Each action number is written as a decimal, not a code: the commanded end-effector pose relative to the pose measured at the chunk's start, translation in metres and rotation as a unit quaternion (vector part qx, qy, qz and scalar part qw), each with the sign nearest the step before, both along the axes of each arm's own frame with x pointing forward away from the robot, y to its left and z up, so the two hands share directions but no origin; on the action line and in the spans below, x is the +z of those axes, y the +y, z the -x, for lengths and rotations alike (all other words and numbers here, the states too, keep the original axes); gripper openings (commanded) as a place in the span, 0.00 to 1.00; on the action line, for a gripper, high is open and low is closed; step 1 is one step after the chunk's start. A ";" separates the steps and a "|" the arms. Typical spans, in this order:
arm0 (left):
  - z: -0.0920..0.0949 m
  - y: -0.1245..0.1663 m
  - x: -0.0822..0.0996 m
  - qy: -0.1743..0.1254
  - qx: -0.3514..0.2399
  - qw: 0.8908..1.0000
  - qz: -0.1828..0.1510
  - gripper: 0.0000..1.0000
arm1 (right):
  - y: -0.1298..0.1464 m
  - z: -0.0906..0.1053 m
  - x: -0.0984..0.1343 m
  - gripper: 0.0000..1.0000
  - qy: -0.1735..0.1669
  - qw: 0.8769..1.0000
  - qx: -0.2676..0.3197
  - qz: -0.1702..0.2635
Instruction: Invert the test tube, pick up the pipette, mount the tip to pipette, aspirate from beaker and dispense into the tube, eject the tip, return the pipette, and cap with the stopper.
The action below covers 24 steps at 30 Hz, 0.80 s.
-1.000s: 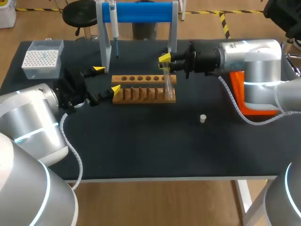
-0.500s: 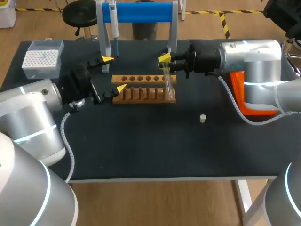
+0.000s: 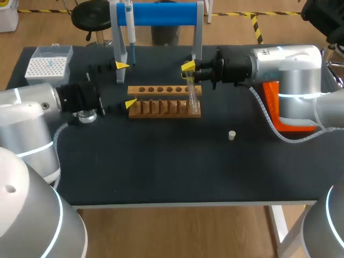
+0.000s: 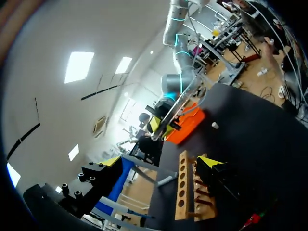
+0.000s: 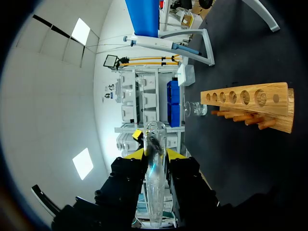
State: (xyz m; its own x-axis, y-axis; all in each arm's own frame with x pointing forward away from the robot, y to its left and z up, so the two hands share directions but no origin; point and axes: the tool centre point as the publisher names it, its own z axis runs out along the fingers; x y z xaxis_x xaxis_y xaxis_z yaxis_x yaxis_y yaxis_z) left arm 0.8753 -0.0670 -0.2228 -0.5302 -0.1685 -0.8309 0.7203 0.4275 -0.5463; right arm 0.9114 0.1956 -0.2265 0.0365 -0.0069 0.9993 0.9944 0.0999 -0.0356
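Right gripper (image 3: pixel 189 69) pinches test tube (image 3: pixel 191 92), near upright at right end of wooden rack (image 3: pixel 164 102): inversion step apparently in hand. Left gripper (image 3: pixel 126 84) spread, empty, beside rack's left end. Pipette (image 3: pixel 129 24) hangs on stand (image 3: pixel 161 13); stopper (image 3: pixel 231 135) lies on table (image 3: pixel 161 161): later steps judged undone.

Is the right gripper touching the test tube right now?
Touching. In the right wrist view the right gripper has its two fingers pressed against the test tube from both sides.
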 end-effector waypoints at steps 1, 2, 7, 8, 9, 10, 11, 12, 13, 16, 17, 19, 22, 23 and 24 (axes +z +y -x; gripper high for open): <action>-0.002 -0.005 -0.014 -0.183 0.029 0.983 -0.003 1.00 | 0.000 0.001 0.001 0.00 0.000 1.000 -0.001 0.001; -0.004 -0.006 -0.017 -0.191 0.028 0.981 -0.017 1.00 | 0.000 0.001 0.001 0.00 0.000 1.000 -0.001 0.001; -0.008 -0.017 -0.015 -0.244 0.003 0.968 -0.055 1.00 | 0.000 0.001 0.001 0.00 0.000 1.000 -0.001 0.001; -0.009 -0.019 -0.012 -0.253 -0.006 0.965 -0.062 1.00 | 0.000 0.001 0.001 0.00 0.000 1.000 -0.001 0.001; -0.008 -0.022 -0.010 -0.262 -0.015 0.962 -0.072 1.00 | 0.000 0.001 0.001 0.00 0.000 1.000 -0.001 0.001; -0.008 -0.026 -0.008 -0.267 -0.019 0.960 -0.084 1.00 | 0.000 0.001 0.001 0.00 0.000 1.000 -0.001 0.001; -0.007 -0.029 -0.006 -0.272 -0.027 0.958 -0.090 1.00 | 0.000 0.001 0.001 0.00 0.000 1.000 -0.001 0.001; -0.006 -0.033 -0.005 -0.278 -0.036 0.955 -0.100 1.00 | 0.000 0.001 0.001 0.00 0.000 1.000 -0.001 0.001; -0.005 -0.037 -0.004 -0.281 -0.041 0.953 -0.106 1.00 | 0.000 0.001 0.001 0.00 0.000 1.000 -0.001 0.001; -0.001 -0.048 -0.002 -0.291 -0.063 0.947 -0.119 1.00 | 0.000 0.001 0.001 0.00 0.000 1.000 -0.001 0.001; 0.001 -0.051 -0.002 -0.293 -0.069 0.946 -0.121 1.00 | 0.000 0.001 0.001 0.00 0.000 1.000 -0.001 0.001; 0.004 -0.056 -0.002 -0.297 -0.080 0.944 -0.119 1.00 | 0.000 0.001 0.001 0.00 0.000 1.000 -0.001 0.001; 0.008 -0.063 0.000 -0.305 -0.091 0.941 -0.116 1.00 | 0.000 0.001 0.001 0.00 0.000 1.000 -0.001 0.001; 0.009 -0.065 0.001 -0.307 -0.092 0.940 -0.116 1.00 | 0.000 0.001 0.001 0.00 0.000 1.000 -0.001 0.001; 0.011 -0.068 0.002 -0.311 -0.096 0.939 -0.110 1.00 | 0.000 0.001 0.001 0.00 0.000 1.000 -0.001 0.001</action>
State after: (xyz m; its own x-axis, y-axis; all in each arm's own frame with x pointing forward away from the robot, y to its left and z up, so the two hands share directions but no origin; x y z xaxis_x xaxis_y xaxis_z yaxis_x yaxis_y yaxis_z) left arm 0.8614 -0.1342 -0.2216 0.0622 0.0952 -0.9935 0.9367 0.3380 0.0910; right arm 0.9114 0.1956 -0.2265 0.0365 -0.0069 0.9993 0.9944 0.0997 -0.0356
